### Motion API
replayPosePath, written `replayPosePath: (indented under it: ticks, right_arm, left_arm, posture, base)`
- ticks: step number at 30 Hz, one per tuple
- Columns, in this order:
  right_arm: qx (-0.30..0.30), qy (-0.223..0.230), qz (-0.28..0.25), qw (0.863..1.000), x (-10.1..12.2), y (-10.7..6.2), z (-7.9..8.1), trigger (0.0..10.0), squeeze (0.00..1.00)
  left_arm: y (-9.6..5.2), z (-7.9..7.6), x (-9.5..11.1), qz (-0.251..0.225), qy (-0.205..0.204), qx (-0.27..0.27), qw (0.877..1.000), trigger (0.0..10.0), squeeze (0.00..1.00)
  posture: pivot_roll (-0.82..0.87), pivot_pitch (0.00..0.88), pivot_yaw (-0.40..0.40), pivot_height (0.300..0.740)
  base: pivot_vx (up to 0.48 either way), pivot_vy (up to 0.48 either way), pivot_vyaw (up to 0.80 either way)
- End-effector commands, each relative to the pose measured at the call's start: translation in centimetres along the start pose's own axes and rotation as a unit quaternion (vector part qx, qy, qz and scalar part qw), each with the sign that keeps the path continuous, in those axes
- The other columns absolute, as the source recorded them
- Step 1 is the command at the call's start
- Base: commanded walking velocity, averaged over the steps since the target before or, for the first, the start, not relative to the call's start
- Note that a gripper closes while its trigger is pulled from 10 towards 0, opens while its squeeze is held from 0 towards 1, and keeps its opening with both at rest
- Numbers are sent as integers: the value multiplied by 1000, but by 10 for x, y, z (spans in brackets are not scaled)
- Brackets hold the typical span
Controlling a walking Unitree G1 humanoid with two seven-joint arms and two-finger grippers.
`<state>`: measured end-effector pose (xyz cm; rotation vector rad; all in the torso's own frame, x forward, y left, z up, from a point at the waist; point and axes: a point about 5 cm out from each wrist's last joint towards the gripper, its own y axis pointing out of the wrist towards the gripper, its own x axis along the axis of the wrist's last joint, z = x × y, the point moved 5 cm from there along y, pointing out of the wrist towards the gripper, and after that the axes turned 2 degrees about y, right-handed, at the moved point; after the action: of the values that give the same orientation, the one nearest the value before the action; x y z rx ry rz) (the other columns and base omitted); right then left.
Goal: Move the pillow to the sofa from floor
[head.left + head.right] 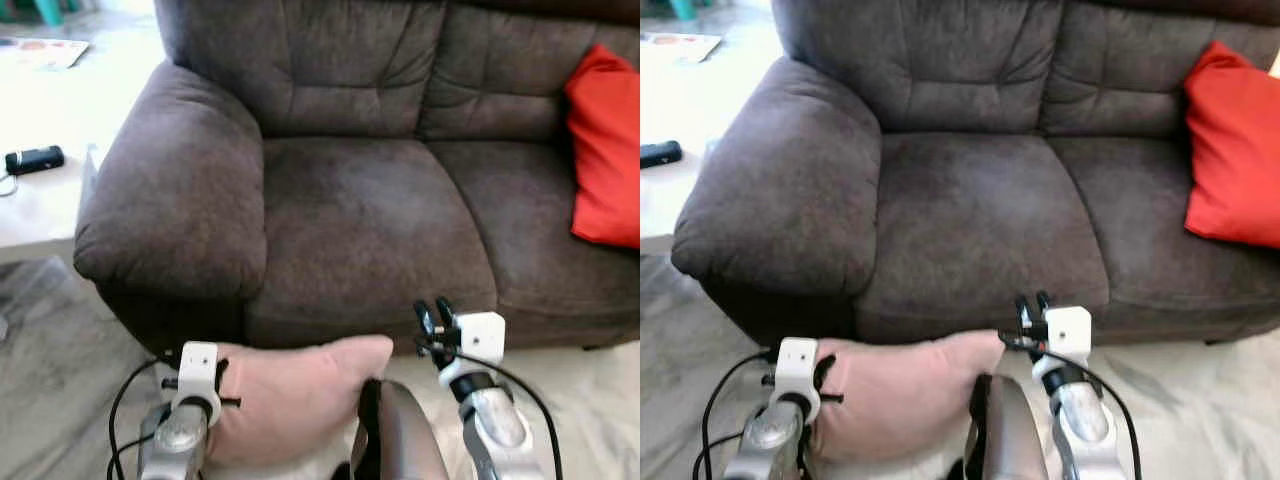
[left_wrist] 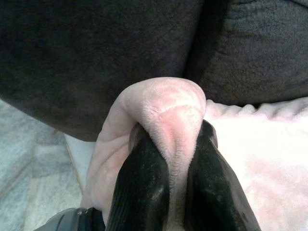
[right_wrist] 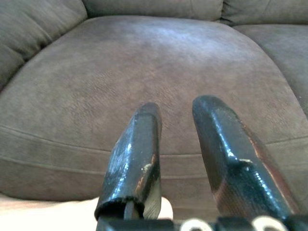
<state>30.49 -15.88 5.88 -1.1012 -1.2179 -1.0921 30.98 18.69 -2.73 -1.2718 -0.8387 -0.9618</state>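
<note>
Pillow (image 1: 300, 400) corner's pinched in my left gripper (image 2: 168, 159); sofa (image 1: 360, 230) seat's straight ahead; right gripper (image 3: 178, 144) open, holding nothing.

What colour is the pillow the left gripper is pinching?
Pale pink pillow, clearest in the left wrist view.

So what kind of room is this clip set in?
Most likely a home living room: a brown sofa with a red cushion, a low white table beside its arm, and a pink pillow pinched by the left gripper at the sofa's front.
</note>
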Motion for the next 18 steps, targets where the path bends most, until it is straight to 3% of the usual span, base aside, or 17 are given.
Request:
replayPosePath:
  ticks: [1,18]
  right_arm:
    - [-6,-6,1,1000,-2,1,-3,10000,0]
    - [-12,-4,0,1000,-4,3,-4,10000,0]
  left_arm:
    - [6,15,36,-63,7,22,998,10000,0]
    - [9,17,39,-62,11,20,998,10000,0]
  posture:
    - [22,0,-77,484]
    - [25,0,-64,484]
  base:
    - [-240,0,0]
    - [-276,0,0]
